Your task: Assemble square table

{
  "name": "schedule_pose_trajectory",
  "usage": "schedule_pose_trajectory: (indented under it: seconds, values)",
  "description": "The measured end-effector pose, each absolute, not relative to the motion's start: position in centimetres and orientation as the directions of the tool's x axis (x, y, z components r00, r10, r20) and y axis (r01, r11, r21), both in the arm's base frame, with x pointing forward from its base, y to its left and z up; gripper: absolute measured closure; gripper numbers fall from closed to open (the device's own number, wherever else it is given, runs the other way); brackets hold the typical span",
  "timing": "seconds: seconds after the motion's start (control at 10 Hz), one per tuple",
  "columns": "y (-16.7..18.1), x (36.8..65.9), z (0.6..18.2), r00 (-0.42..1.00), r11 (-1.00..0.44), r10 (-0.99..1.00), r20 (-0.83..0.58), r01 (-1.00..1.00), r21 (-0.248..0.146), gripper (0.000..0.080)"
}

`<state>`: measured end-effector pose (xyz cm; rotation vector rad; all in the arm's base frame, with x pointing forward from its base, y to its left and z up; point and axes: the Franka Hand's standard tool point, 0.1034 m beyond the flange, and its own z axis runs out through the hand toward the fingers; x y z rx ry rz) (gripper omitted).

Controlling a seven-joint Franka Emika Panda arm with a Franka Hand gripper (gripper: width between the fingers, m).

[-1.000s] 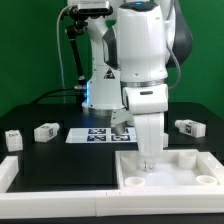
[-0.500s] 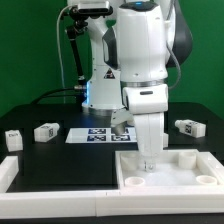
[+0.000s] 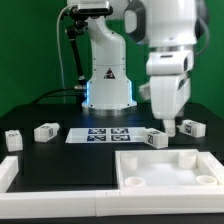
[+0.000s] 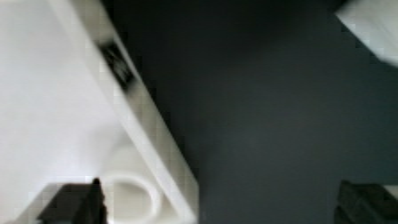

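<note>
Jaws are released and wide apart w/ nothing betw. them. In the wrist view we see the dark fingertips (image 4: 71, 203) at opposite sides of the frame. Betw. them are only part of the square table panel (image 4: 50, 110) and the bare dark counter (image 4: 249, 120).

In the exterior view the jaws hang over the counter (image 3: 60, 150) just past the panel's (image 3: 168, 172) far edge, not touching it. They sit betw. the centre leg (image 3: 155, 138) and the right leg (image 3: 188, 127), near both. We can't tell if they touch either one. The panel lies flat at the front, toward the exterior view's right.

The arm (image 3: 168, 55) stands tall on the exterior view's right, wrist pointing approx. straight down.

The panel is smooth white plastic w/ a raised rim and round sockets near its corners. One socket (image 4: 128, 195) shows in the wrist view, along w/ a black-and-white tag (image 4: 116, 62) on the edge. That view is blurred, and we can't ID a white shape (image 4: 374, 20) at one corner of it.

The legs are short white blocks w/ tags. The left leg (image 3: 46, 131) and the far-left leg (image 3: 12, 139) lie well apart from the jaws. The marker board (image 3: 108, 134) lies flat betw. the left and centre legs. A plain white bar (image 3: 8, 172) sits at the front on the exterior view's left.
</note>
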<state>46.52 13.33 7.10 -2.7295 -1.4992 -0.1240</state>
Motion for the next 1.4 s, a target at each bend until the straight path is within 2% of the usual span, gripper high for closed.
schedule_pose_trajectory:
  seconds: [0.5, 0.8, 0.9, 1.4]
  values:
    - [14.3, 46.2, 7.0, 0.778, -0.78, 0.622, 0.086, 0.626, -0.02, 0.015]
    - [21.6, 42.1, 7.7, 0.838, -0.838, 0.541, 0.065, 0.544, -0.043, 0.015]
    - [22.8, 41.4, 7.6, 0.838, -0.837, 0.544, 0.053, 0.546, -0.044, 0.015]
    - [22.3, 40.2, 7.3, 0.806, -0.846, 0.524, -0.276, 0.531, -0.053, 0.015]
